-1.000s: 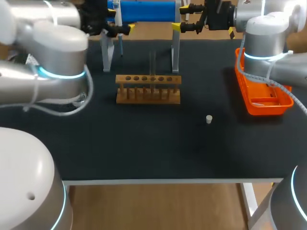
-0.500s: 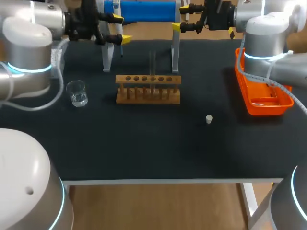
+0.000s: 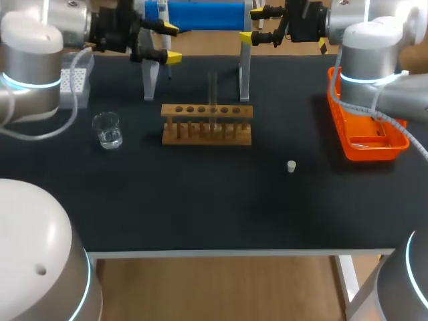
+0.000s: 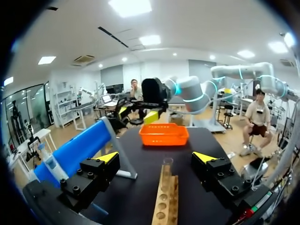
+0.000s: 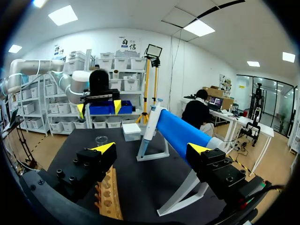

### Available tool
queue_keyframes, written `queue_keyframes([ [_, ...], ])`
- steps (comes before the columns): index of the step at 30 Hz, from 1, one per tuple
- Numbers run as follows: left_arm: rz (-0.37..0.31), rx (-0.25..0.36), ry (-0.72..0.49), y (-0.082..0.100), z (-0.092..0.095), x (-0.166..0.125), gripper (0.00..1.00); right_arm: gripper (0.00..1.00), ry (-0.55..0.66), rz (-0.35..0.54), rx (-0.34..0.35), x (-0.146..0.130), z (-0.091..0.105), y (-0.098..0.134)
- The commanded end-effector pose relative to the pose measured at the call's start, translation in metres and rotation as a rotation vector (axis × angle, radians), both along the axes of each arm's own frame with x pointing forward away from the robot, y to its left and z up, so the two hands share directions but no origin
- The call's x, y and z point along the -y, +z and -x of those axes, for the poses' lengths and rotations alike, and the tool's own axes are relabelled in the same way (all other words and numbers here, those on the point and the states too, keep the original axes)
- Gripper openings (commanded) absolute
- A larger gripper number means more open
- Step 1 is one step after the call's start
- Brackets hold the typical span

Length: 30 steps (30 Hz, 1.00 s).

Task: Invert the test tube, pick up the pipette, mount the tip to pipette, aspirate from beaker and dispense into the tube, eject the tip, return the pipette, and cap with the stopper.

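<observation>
Currently the test tube (image 3: 212,90) stands upright in the wooden rack (image 3: 206,124), mid-table toward the far side. Assessed as thin glass: light, rigid, smooth, liable to break under a hard pinch. I would take it on the bare upper length above the rack, with moderate force. My left gripper (image 3: 168,43) hangs at the far left, fingers wide and empty; in its wrist view the tube lies ahead, in line with the gap, well apart. My right gripper (image 3: 251,25) hangs at the far edge, right of the tube, likewise wide, holding nothing
</observation>
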<state>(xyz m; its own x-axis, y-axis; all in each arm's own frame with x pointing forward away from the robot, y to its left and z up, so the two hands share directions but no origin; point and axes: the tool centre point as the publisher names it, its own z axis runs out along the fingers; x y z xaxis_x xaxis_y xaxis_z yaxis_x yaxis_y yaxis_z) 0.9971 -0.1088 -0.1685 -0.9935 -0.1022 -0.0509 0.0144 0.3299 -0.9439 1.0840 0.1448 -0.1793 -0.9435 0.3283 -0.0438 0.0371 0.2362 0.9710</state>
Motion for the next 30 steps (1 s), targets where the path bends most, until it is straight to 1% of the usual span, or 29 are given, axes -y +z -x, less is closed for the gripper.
queue_keyframes([
  [1, -0.032, 0.014, -0.021, 0.002, 0.003, 0.017, 1.00, 1.00, 0.003, 0.002, -0.003, 0.001, -0.001, 0.000],
  [4, -0.038, 0.016, -0.037, -0.003, 0.008, 0.027, 1.00, 1.00, 0.003, 0.002, -0.003, 0.001, -0.001, 0.000],
  [6, -0.040, 0.002, -0.047, -0.009, 0.010, 0.032, 1.00, 1.00, 0.003, 0.002, -0.003, 0.001, -0.001, 0.000],
  [10, -0.029, -0.007, -0.053, -0.018, 0.012, 0.042, 1.00, 1.00, 0.003, 0.002, -0.003, 0.001, -0.001, 0.000],
  [16, -0.026, -0.032, -0.050, -0.039, 0.016, 0.057, 1.00, 1.00, 0.003, 0.002, -0.003, 0.001, -0.001, 0.000],
  [19, -0.034, -0.046, -0.028, -0.048, 0.015, 0.061, 1.00, 1.00, 0.003, 0.002, -0.003, 0.001, -0.001, 0.000],
  [22, -0.046, -0.047, -0.013, -0.055, 0.012, 0.066, 1.00, 1.00, 0.003, 0.002, -0.003, 0.001, -0.001, 0.000],
  [24, -0.054, -0.031, -0.018, -0.057, 0.011, 0.069, 1.00, 1.00, 0.003, 0.002, -0.003, 0.001, -0.001, 0.000],
  [26, -0.062, -0.031, -0.023, -0.062, 0.010, 0.073, 1.00, 1.00, 0.003, 0.002, -0.003, 0.001, -0.001, 0.000],
  [28, -0.088, -0.053, -0.032, -0.068, 0.011, 0.077, 1.00, 1.00, 0.003, 0.002, -0.003, 0.001, -0.001, 0.000],
  [30, -0.088, -0.056, -0.034, -0.074, 0.011, 0.078, 1.00, 1.00, 0.003, 0.002, -0.003, 0.001, -0.001, 0.000],
])
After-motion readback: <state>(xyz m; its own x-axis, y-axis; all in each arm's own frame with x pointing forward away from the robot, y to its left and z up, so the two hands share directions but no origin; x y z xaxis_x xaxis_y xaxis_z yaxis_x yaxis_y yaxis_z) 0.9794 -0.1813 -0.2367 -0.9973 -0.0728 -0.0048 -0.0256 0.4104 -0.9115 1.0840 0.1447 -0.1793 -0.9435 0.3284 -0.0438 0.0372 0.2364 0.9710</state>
